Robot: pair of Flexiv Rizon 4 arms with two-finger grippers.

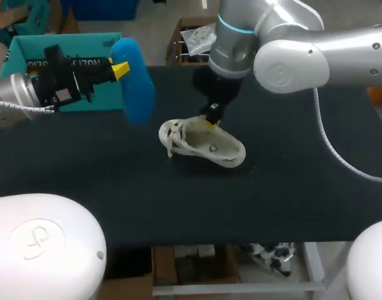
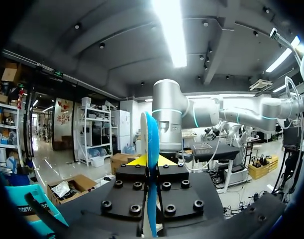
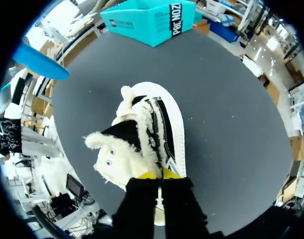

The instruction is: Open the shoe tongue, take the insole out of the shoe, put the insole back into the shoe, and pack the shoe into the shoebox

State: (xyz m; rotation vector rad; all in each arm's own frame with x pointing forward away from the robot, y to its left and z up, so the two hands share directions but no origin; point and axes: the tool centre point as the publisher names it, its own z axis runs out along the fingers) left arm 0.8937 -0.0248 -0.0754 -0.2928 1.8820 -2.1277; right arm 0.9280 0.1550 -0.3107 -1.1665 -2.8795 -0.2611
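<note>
A white fleece-lined shoe [image 1: 206, 145] lies on the black table [image 1: 291, 200], laces toward the left. My right gripper [image 1: 211, 119] comes down on its far rim and is shut on the shoe's collar [image 3: 159, 167], yellow tips pinched together at the edge of the shoe [image 3: 147, 129]. The blue insole [image 1: 135, 84] hangs in the air left of the shoe, held near one end by my left gripper [image 1: 120, 69]. From the left wrist, the insole [image 2: 152, 149] stands edge-on between the fingers of the shut left gripper [image 2: 152, 160]. The teal shoebox [image 1: 65, 62] sits at the back left.
The shoebox [image 3: 152, 20] lies beyond the shoe's toe as my right wrist sees it, with the insole [image 3: 40, 62] off to one side. Bare black tabletop runs in front of and to the right of the shoe.
</note>
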